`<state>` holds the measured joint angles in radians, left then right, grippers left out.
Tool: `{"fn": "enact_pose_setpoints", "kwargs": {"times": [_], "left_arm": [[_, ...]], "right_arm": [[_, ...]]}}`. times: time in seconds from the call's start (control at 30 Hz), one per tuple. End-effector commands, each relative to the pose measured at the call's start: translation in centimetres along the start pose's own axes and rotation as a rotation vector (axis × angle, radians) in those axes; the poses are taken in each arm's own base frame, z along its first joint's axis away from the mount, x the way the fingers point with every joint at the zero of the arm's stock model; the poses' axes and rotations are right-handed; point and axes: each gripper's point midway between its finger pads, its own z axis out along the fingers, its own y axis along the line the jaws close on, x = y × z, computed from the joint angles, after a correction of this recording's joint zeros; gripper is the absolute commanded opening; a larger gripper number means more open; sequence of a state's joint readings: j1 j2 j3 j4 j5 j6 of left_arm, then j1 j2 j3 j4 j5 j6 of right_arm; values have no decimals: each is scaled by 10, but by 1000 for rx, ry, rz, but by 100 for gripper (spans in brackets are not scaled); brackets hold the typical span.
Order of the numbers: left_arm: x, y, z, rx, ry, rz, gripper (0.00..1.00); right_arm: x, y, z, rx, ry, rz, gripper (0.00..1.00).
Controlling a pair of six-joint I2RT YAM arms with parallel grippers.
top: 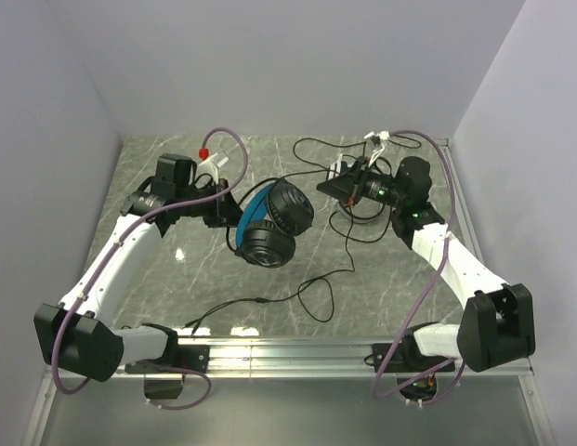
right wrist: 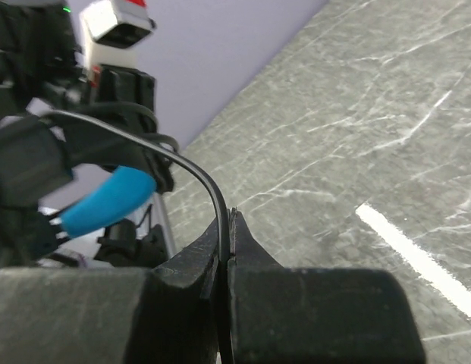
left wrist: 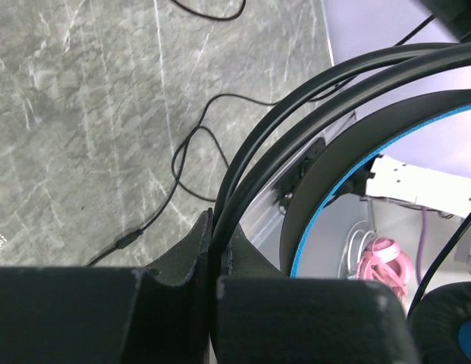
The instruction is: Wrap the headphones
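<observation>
The black headphones with a blue headband [top: 269, 223] hang above the middle of the marble table, ear cups down. My left gripper [top: 223, 209] is shut on the thin black headband bars [left wrist: 243, 174]; the blue-edged band [left wrist: 334, 174] curves to their right. My right gripper [top: 342, 182], at the back right, is shut on the thin black cable [right wrist: 208, 186], which arcs from the headphones into the closed fingers. The blue band [right wrist: 106, 201] shows at the left of the right wrist view. More cable [top: 316, 279] lies in loops on the table, its plug [top: 190, 327] near the front. The white headset is out of view.
Grey walls enclose the table on the left, back and right. An aluminium rail [top: 297, 353] runs along the near edge between the arm bases. A loose cable loop [top: 311, 149] lies at the back. A pink coil [left wrist: 387, 265] shows beyond the table edge.
</observation>
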<state>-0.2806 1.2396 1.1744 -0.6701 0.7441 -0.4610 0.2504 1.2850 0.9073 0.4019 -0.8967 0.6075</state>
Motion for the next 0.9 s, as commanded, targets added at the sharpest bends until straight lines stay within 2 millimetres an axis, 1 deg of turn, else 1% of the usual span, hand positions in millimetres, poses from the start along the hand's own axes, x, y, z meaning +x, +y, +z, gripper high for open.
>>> {"fn": "enact_pose_setpoints", "kwargs": {"times": [0.0, 0.07, 0.13, 0.17, 0.3, 0.33, 0.37, 0.4, 0.43, 0.53, 0.57, 0.63, 0.73, 0.77, 0.83, 0.87], "left_arm": [[-30, -48, -20, 131, -86, 60, 0], [-36, -50, -20, 122, -94, 51, 0], [-42, -54, -22, 118, -110, 48, 0], [-47, -52, -22, 99, -128, 44, 0], [-63, -49, -24, 47, -187, 13, 0], [-66, -48, -24, 32, -200, 5, 0], [-71, -47, -25, 21, -219, 3, 0], [-77, -47, -27, 0, -247, -7, 0], [-81, -44, -28, -18, -265, -13, 0], [-94, -42, -31, -53, -322, -30, 0], [-97, -41, -30, -58, -332, -39, 0], [-104, -42, -28, -43, -355, -56, 0], [-115, -39, -25, -53, -384, -85, 0], [-118, -37, -23, -63, -390, -94, 0], [-125, -32, -24, -90, -420, -103, 0], [-128, -31, -24, -96, -432, -106, 0]], "right_arm": [[2, 4, 6, 27, -15, -77, 0], [11, -2, 11, 45, -2, -65, 2], [21, 0, 17, 31, 10, -51, 4], [24, 0, 19, 25, 15, -44, 7], [42, 5, 28, -7, 36, -27, 11], [50, 11, 31, -24, 48, -28, 11], [52, 11, 33, -25, 48, -27, 12], [59, 12, 34, -29, 57, -22, 12], [63, 17, 37, -45, 55, -18, 13], [74, 20, 42, -69, 57, -1, 14], [83, 24, 45, -79, 74, 10, 14], [89, 26, 49, -87, 74, 13, 14], [105, 34, 55, -108, 91, 19, 16], [114, 39, 59, -122, 108, 24, 16], [125, 42, 64, -133, 122, 37, 15], [132, 49, 67, -152, 135, 43, 15]]}}
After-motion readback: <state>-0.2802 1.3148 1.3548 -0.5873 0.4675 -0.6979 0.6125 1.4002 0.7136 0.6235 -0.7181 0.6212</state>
